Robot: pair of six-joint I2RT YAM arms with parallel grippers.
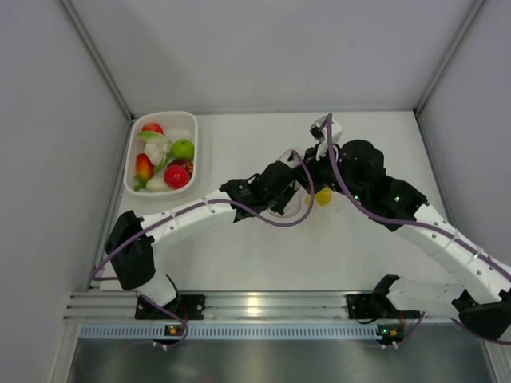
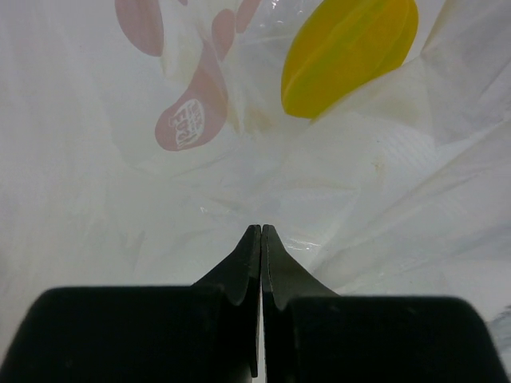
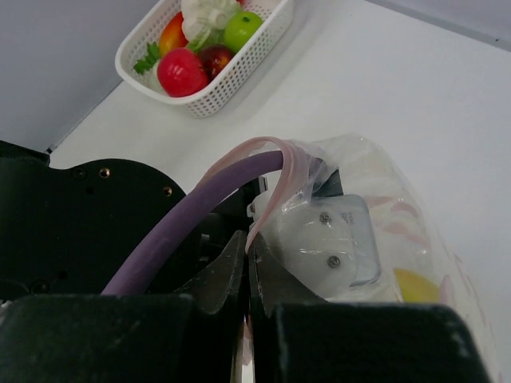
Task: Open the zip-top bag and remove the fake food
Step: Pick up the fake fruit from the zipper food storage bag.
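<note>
1. One zip-top bag (image 3: 383, 183) hangs from the right claw above the white surface (image 1: 255, 255) near the centre of the overhead view, between the two arm tips
2. One yellow piece (image 1: 322, 197) of fake food sits inside the bag; it shows at the upper right of the left wrist view
3. One white basket (image 1: 168, 115) stands at the upper left of the overhead view, well apart from the bag
4. At least six basket pieces (image 1: 176, 176) lie heaped in it: two red, one orange-red, one green, one dark, and white with green leaves
5. Right claw (image 3: 246, 251): fingers closed on the bag's pink zip strip (image 3: 275, 171)
6. Left claw (image 2: 261, 235): fingers pressed together, bag film all around the tips; whether any film is pinched between them cannot be told
</note>
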